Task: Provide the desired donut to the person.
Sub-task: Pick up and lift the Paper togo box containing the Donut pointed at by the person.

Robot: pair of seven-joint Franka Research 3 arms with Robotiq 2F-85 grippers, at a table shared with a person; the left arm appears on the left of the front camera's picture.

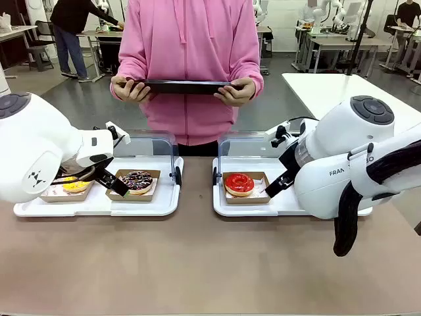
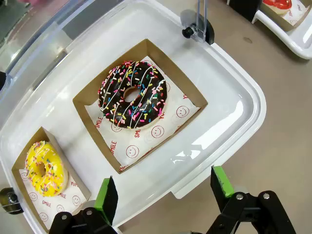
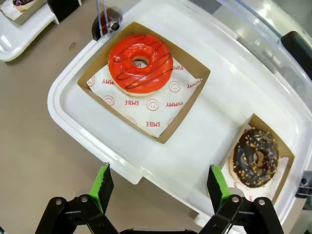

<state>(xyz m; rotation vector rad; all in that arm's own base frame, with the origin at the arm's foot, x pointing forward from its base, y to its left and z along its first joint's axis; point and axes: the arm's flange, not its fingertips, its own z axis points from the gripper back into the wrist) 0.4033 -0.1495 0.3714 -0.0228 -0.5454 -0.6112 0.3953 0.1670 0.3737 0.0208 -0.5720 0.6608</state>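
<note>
The person (image 1: 187,59) in a pink hoodie stands at the far side holding a dark tablet (image 1: 187,86) in both hands. On the left tray sit a chocolate sprinkle donut (image 1: 137,180) (image 2: 133,94) and a yellow sprinkle donut (image 1: 75,186) (image 2: 45,167), each in a brown paper box. On the right tray a red-glazed donut (image 1: 239,184) (image 3: 140,63) and a chocolate nut donut (image 3: 255,158) lie in their boxes. My left gripper (image 1: 113,180) (image 2: 165,192) hovers open over the left tray's near edge. My right gripper (image 1: 275,184) (image 3: 160,187) hangs open above the right tray's near edge.
Both white trays (image 1: 99,205) (image 1: 227,205) have clear lids (image 1: 154,148) (image 1: 243,146) raised at the back. Bare brown tabletop (image 1: 197,263) stretches in front. A white table (image 1: 329,89) stands at the far right. Another figure in black stands far back left.
</note>
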